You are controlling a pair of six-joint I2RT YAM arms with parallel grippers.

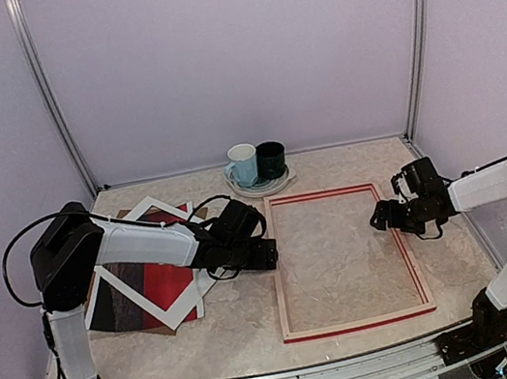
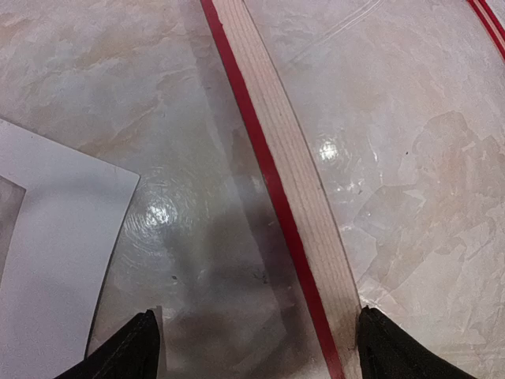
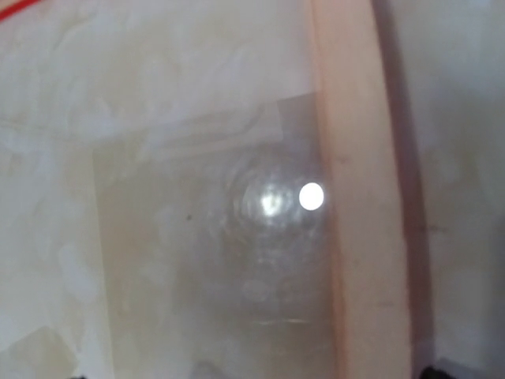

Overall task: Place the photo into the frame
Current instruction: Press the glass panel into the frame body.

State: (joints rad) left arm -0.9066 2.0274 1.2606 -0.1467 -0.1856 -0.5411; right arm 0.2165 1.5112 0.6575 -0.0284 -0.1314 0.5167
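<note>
The left robot arm is almost still while the right one moves over the frame [image 1: 355, 322], which lies flat at the centre of the tabletop [image 1: 245, 333], pale wood upward with red showing along its edges. The photo [image 1: 164, 284] is not in it. The print lies well to the left in a loose pile, its red and dark surface partly covered by a tilted white mat [image 1: 149, 206].

The left gripper [image 1: 267, 254] hovers just beside the frame's left rail. Its wrist view shows the fingers [image 2: 130, 351] spread wide and empty, with the rail [image 2: 292, 181] running between them and a white corner of the pile at the left edge.

The right gripper [image 1: 377, 220] hangs over the right rail. Its own view is blurred, but its fingers are open.

The job appears to be at an early step: the frame is laid out, and the print is not yet picked up. The next move likely falls to the right arm, shifting the frame left. The left arm would then need to reach left to the pile, free the print from under the mat, grip a thin edge, and carry it right to lie square inside the opening.
</note>
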